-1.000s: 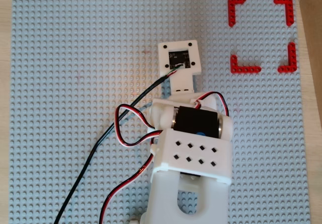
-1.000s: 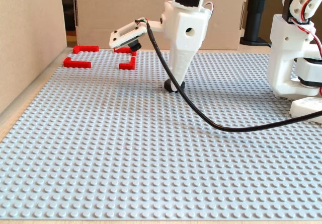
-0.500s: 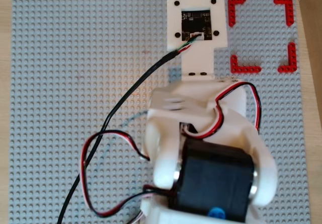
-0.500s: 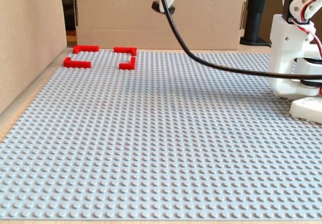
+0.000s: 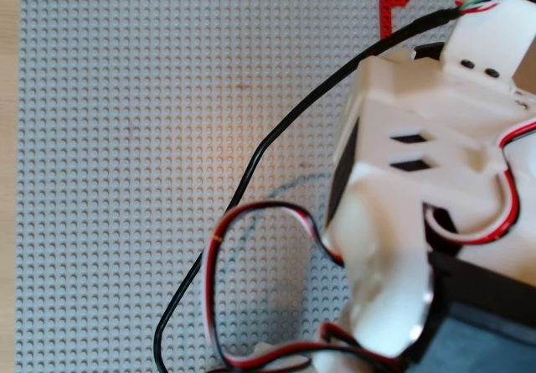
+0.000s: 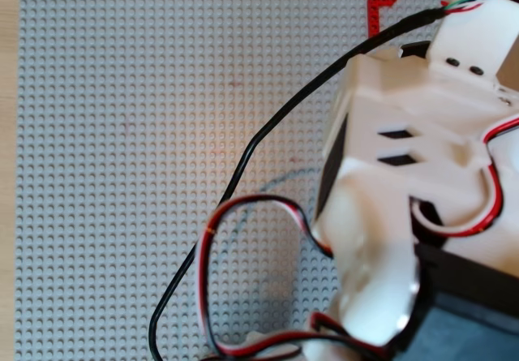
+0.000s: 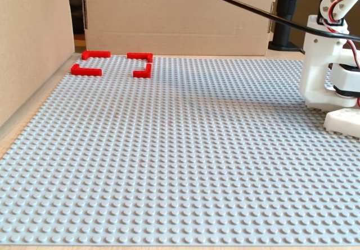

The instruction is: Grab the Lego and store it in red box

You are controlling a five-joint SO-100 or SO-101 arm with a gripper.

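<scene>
While the red box point(image 7: 112, 62) sits at the far left of the grey baseplate point(image 7: 180, 166) in the fixed view, no loose Lego shows; the arm point(image 5: 427, 180) fills both overhead views; its fingers' state cannot be told.

Overheads crowd the arm point(image 5: 419, 180); low fixed view crosses baseplate point(image 7: 180, 166).

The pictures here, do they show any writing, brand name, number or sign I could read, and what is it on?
None can be read.
The white arm, the black cable, the red box, the grey studded baseplate and the cardboard walls carry no visible text.
Any lettering on the baseplate studs would be too small to make out.
</scene>
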